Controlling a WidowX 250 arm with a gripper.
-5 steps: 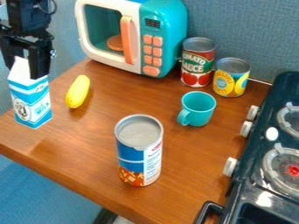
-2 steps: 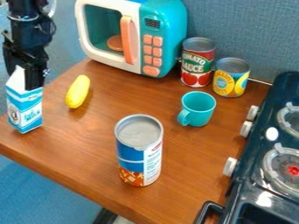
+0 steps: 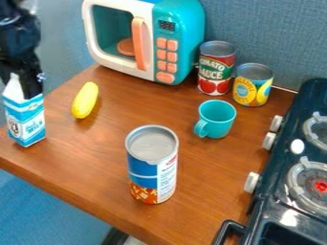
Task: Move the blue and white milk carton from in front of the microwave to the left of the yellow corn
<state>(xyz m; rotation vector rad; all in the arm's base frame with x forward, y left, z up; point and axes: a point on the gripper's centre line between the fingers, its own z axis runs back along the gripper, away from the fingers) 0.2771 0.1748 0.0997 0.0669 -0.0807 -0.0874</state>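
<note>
Locate the black hand (image 3: 16, 89), left of the teal-and-white toy microwave (image 3: 182, 40); it pinches the peaked top of the blue-and-white milk carton (image 3: 24, 120), likely because that ridge is narrow. Next, front-left of the microwave, find the yellow toy vegetable (image 3: 85, 100) on the brown wooden worktop (image 3: 86, 155). Your tall blue can (image 3: 152, 165) stands before the microwave; the red sauce can (image 3: 216, 69) stands right of it, probably for clearance.
</note>
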